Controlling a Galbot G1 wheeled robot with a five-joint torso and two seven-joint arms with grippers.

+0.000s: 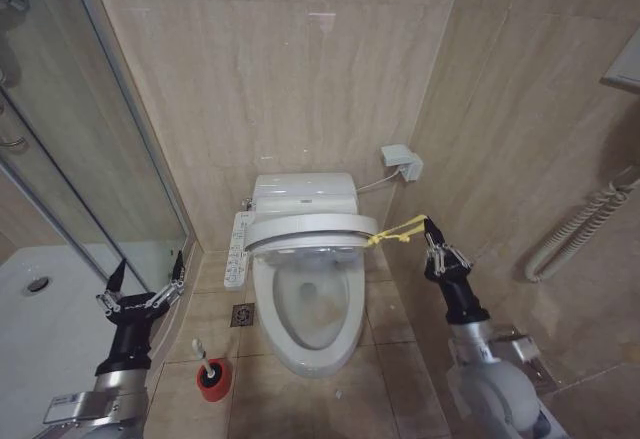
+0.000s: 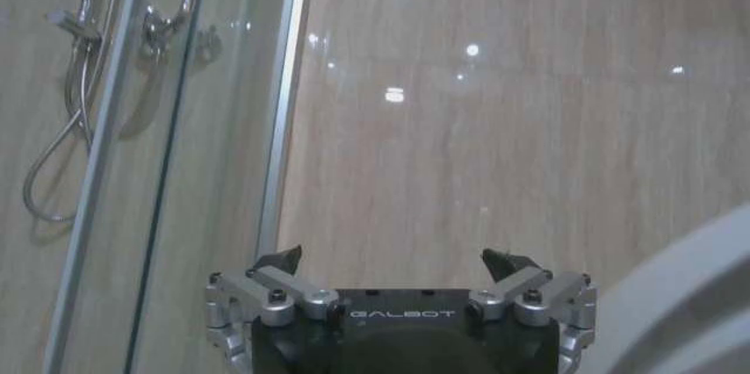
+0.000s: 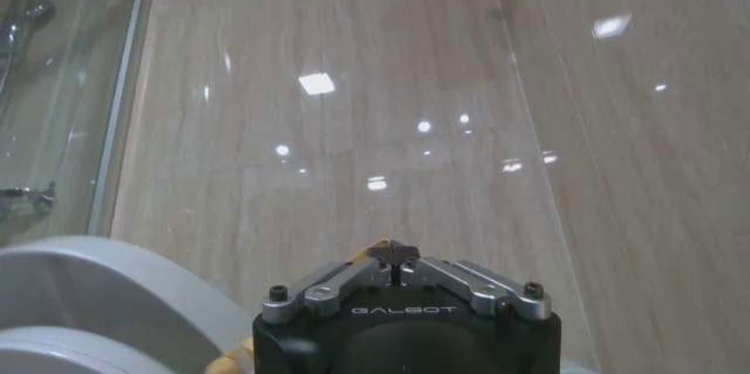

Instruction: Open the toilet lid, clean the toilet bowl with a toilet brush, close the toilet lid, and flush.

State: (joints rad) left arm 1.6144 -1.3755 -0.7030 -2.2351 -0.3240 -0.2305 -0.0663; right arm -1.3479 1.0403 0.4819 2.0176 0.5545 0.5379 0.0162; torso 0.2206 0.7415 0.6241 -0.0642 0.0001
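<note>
The toilet lid (image 1: 310,230) is lifted part way, tilted above the toilet bowl (image 1: 312,311), whose stained inside shows. A yellow loop (image 1: 398,231) runs from the lid's edge to my right gripper (image 1: 432,227), which is shut on it at the bowl's right side. In the right wrist view, that gripper (image 3: 393,253) has its fingers closed, with the white lid (image 3: 94,304) beside it. My left gripper (image 1: 145,281) hangs open by the shower glass, left of the toilet. The toilet brush (image 1: 200,349) stands in its red holder (image 1: 212,379) on the floor just right of that gripper. The left gripper (image 2: 399,262) holds nothing.
A glass shower enclosure (image 1: 100,159) and white shower tray (image 1: 40,329) close off the left. A control panel (image 1: 236,249) sticks out on the toilet's left and a floor drain (image 1: 243,314) lies beside it. On the right wall are a socket box (image 1: 402,162) and a ribbed hose (image 1: 580,229).
</note>
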